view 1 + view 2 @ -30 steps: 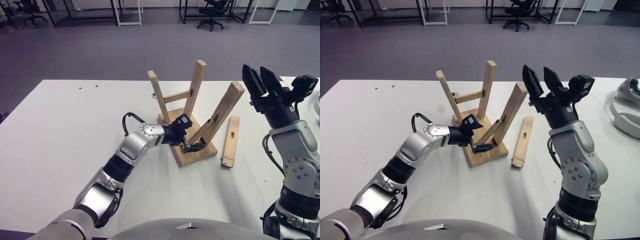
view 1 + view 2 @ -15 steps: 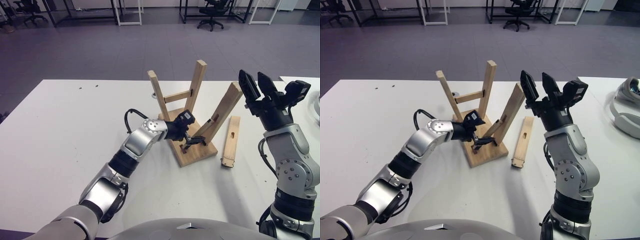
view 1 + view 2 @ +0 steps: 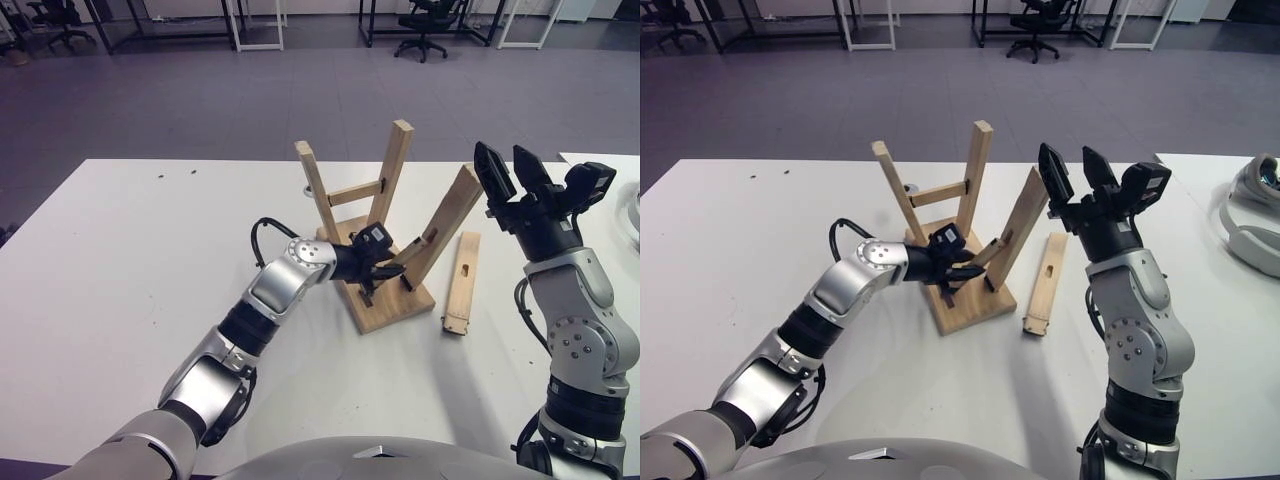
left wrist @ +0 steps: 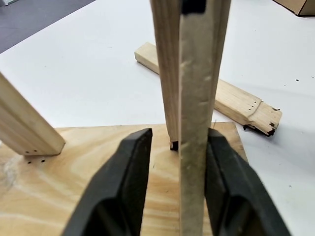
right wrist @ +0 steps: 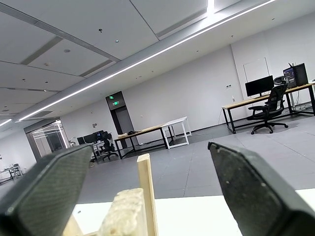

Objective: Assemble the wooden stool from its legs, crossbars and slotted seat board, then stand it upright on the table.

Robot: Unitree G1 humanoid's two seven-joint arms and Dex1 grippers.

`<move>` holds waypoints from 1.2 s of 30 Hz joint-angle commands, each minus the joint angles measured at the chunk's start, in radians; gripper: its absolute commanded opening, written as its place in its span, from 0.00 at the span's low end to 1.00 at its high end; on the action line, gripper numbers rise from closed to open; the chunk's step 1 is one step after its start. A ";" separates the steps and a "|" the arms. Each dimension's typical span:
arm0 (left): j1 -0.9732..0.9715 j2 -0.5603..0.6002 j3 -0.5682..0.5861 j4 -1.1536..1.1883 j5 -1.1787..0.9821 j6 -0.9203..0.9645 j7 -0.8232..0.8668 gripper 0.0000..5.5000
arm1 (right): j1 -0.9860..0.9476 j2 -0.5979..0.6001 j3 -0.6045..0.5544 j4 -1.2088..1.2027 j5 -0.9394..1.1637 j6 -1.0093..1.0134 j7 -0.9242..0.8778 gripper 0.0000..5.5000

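Head stereo above stool (image 3: 386, 309), wrist cameras close in

White table (image 3: 150, 260) under seat board (image 3: 385, 312), loose slotted wooden piece (image 3: 462, 282) and headset (image 3: 1262, 172)

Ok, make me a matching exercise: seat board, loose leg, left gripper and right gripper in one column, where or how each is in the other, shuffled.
1 seat board
2 loose leg
3 left gripper
4 right gripper

A raised beside the tilted leg's top, fingers open
B flat on the table, legs sticking up from it
C fingers either side of a thin bar
D lying on the table beside the board

Pairs: 1-B, 2-D, 3-C, 4-A.
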 commanded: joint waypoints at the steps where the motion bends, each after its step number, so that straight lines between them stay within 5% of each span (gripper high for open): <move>1: 0.001 0.000 -0.009 -0.029 0.008 0.010 -0.016 0.17 | 0.010 0.008 0.007 0.013 -0.018 -0.012 0.004 0.80; 4: 0.006 0.001 0.006 -0.048 0.001 0.012 -0.021 0.08 | 0.011 0.011 0.011 0.014 -0.025 -0.015 0.005 0.80; 11: 0.022 0.037 0.133 -0.185 -0.127 0.095 -0.065 0.07 | -0.014 -0.031 -0.052 0.039 0.030 0.003 0.034 0.80; 17: -0.115 0.175 0.436 -0.393 -0.458 0.227 -0.202 0.07 | -0.098 -0.186 -0.113 -0.070 0.562 0.162 0.225 0.80; 24: -0.236 0.205 0.359 -0.419 -0.470 0.194 -0.239 0.07 | -0.245 -0.248 0.078 0.021 0.526 0.255 0.322 0.80; 36: -0.223 0.241 0.315 -0.438 -0.497 0.190 -0.270 0.07 | -0.208 -0.374 0.065 0.033 0.557 0.351 0.580 0.38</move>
